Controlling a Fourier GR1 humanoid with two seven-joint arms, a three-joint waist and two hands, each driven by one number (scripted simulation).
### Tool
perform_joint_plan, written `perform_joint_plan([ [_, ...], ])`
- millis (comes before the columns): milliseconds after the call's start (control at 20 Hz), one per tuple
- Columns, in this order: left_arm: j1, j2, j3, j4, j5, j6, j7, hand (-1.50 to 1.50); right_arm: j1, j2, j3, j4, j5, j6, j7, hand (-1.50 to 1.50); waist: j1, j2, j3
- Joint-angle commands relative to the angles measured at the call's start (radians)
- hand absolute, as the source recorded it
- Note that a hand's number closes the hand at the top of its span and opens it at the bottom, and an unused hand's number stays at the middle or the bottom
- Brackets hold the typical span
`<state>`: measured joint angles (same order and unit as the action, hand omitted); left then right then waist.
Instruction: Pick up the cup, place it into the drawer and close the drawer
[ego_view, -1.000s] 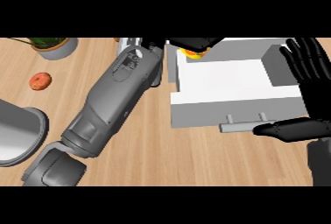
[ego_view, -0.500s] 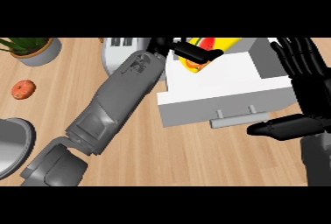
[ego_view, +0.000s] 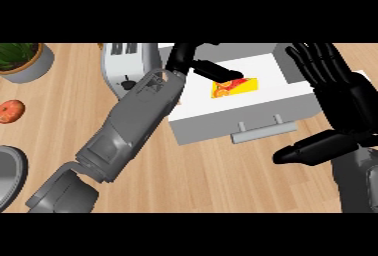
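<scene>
Head view: left robot hand (ego_view: 193, 61) curled around the cup (ego_view: 235, 87) inside the open drawer (ego_view: 244, 117) for release; right robot hand (ego_view: 336, 95) rested open, holding nothing.

wooden counter (ego_view: 221, 175) bears toaster (ego_view: 127, 62), potted plant (ego_view: 23, 60), tomato (ego_view: 10, 111).

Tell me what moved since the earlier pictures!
The left hand reached farther over the open drawer, and the yellow-and-red cup now lies inside it, just under the fingers. Whether the hand still touches it is unclear. The whole view slid too, so the toaster came further into sight. The right hand stayed open beside the drawer.
</scene>
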<state>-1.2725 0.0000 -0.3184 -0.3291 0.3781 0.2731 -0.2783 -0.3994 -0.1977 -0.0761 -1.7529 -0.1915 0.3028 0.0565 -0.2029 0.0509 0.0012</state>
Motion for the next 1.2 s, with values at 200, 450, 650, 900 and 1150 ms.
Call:
perform_joint_plan([
  [200, 0.024, 0.0, 0.047, -0.09, 0.167, -0.045, -0.142, -1.5, -0.02, 0.004, 0.135, 0.008, -0.147, 0.211, 0.029, 1.5, 0.004, 0.0, -0.001],
  [450, 0.019, 0.0, 0.057, -0.087, 0.218, 0.012, -0.202, -1.5, 0.037, -0.148, 0.23, 0.016, -0.063, 0.371, 0.103, 1.5, 0.047, -0.017, -0.001],
  [650, -0.024, 0.0, 0.068, -0.054, 0.249, 0.039, -0.205, -1.5, 0.083, -0.181, 0.273, -0.015, 0.085, 0.346, 0.128, -1.5, 0.081, -0.025, 0.0],
  [900, 0.02, 0.0, 0.087, -0.035, 0.263, 0.009, -0.233, -1.5, 0.097, -0.22, 0.289, -0.004, 0.348, 0.265, 0.06, -1.5, 0.156, -0.035, 0.0],
  [1150, 0.085, 0.0, 0.111, -0.055, 0.271, -0.026, -0.316, -1.5, 0.107, -0.115, 0.433, 0.17, 0.581, 0.11, 0.021, -1.5, 0.199, -0.037, -0.001],
])
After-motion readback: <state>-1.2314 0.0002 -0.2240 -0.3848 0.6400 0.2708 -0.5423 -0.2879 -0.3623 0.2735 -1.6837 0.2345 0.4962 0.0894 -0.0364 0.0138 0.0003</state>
